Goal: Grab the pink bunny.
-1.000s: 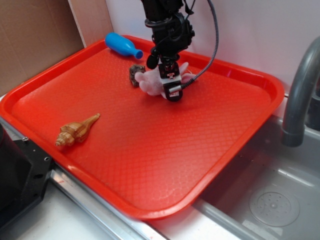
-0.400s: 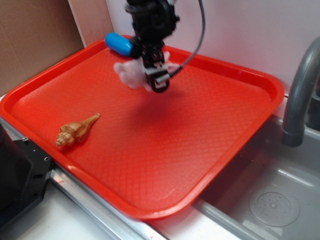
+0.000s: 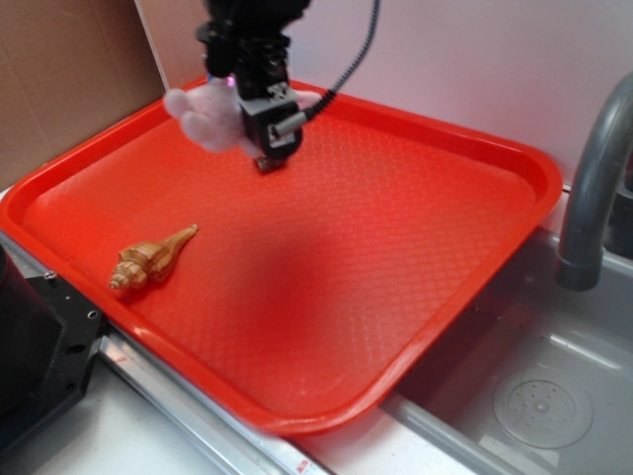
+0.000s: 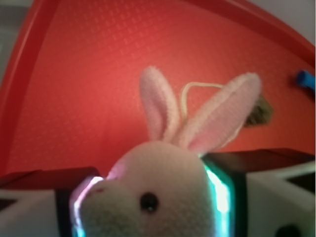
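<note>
Pink bunny held in the jaws above the tray's far left.

Exterior: the gripper [image 3: 265, 148] is seen clamped on the pink bunny [image 3: 203, 114], lifted clear of the red tray [image 3: 415, 247]; a seashell [image 3: 150, 259] lies near-left.
Wrist: the pink bunny [image 4: 158, 197] is pinched between both jaws, ears up; a brown lump [image 4: 259, 111] and blue bottle [image 4: 306, 79] lie right.

No readable text or labels, seemingly anywhere.

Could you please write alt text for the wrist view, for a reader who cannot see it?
A pale-pink fuzzy plush bunny fills the foreground, clamped between the gripper fingers, its ears pointing up. Behind lies a red plastic tray, with a small brown lump at right.
</note>
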Motion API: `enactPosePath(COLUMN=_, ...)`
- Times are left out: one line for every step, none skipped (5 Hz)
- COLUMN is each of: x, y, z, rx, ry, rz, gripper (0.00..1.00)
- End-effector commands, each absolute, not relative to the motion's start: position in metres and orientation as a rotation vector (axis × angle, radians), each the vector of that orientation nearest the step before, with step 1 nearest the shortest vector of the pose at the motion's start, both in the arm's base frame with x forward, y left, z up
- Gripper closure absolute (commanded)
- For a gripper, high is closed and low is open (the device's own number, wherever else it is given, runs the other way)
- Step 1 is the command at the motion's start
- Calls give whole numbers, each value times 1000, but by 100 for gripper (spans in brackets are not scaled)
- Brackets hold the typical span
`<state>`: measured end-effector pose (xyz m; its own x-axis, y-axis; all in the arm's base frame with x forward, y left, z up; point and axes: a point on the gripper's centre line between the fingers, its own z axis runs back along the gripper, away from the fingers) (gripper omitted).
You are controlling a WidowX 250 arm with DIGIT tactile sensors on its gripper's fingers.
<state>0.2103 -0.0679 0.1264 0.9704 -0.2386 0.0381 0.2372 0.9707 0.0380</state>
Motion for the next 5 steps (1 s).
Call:
enactPosePath(x=198, y=-53, z=149, rx=70, ry=-157, rz=50, gripper=100)
enactPosePath(x=187, y=-33, z=157, rx=-15, ry=-195, rz=26, gripper=100)
enactPosePath(x=194, y=-33, z=150, rx=-44, ry=-176, rz=-5, gripper=100)
enactPosePath(x=200, y=-35, z=145, rx=-6, ry=-172, rz=23, gripper=100)
enactPosePath(x=203, y=-34, z=142, rx=-24, ry=-151, rz=30, gripper=100)
